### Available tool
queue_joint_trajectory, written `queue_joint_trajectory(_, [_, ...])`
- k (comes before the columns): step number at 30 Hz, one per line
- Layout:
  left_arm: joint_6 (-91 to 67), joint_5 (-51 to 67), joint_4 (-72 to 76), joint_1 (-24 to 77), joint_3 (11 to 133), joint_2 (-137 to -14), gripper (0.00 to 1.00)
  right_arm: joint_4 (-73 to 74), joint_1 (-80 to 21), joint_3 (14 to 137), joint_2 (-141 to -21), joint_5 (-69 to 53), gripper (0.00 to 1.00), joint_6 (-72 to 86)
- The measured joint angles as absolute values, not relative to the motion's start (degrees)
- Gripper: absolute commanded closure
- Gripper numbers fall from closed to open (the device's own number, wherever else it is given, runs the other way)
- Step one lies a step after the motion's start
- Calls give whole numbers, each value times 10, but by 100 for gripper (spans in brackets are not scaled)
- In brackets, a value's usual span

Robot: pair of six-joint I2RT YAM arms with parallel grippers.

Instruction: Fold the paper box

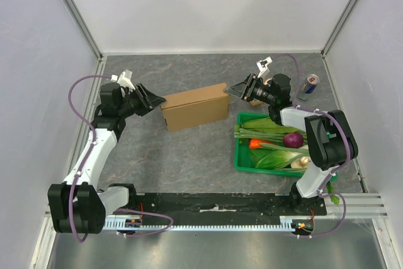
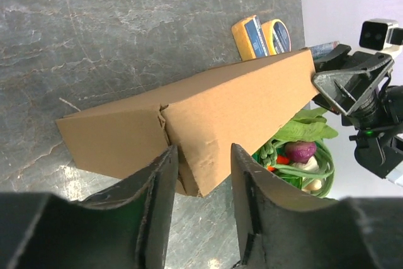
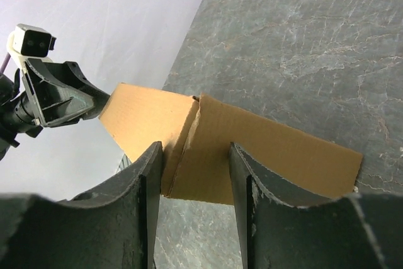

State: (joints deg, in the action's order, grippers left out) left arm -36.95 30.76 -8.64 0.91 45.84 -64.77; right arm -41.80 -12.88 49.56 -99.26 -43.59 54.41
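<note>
The paper box [image 1: 195, 106] is a closed plain brown cardboard box lying on the grey table between my two arms. My left gripper [image 1: 155, 100] is open at the box's left end. In the left wrist view the box [image 2: 214, 114] has its near corner between the open fingers [image 2: 157, 184] of the gripper [image 2: 201, 177]. My right gripper [image 1: 235, 89] is open at the box's right end. In the right wrist view the box [image 3: 252, 149] has its end edge between the jaws of the gripper [image 3: 192, 171]. Neither gripper is clamped on it.
A green crate [image 1: 241, 159] of vegetables stands right of the box, close under the right arm. A drink can [image 1: 308, 85] stands at the far right. Two yellow packets [image 2: 261, 36] lie to the right of the box's right end. Walls enclose the table.
</note>
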Motion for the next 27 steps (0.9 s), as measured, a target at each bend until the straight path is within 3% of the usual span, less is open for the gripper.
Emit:
queue_joint_trajectory(9, [-345,319,-77,14,448,-626,38,-445,-128,488,-995,-432,61,555])
queue_joint_trajectory(15, [-341,317,-94,17,446,-607,38,-440,-130,490,-995,-428,61,552])
queue_joint_trajectory(21, [-332,257,-178,12,454,-573,31,-433,-128,494,-995,-427,62,548])
queue_joint_trajectory(27, [-343,251,-191,12,469,-575,34,-424,-128,500,-995,-427,61,544])
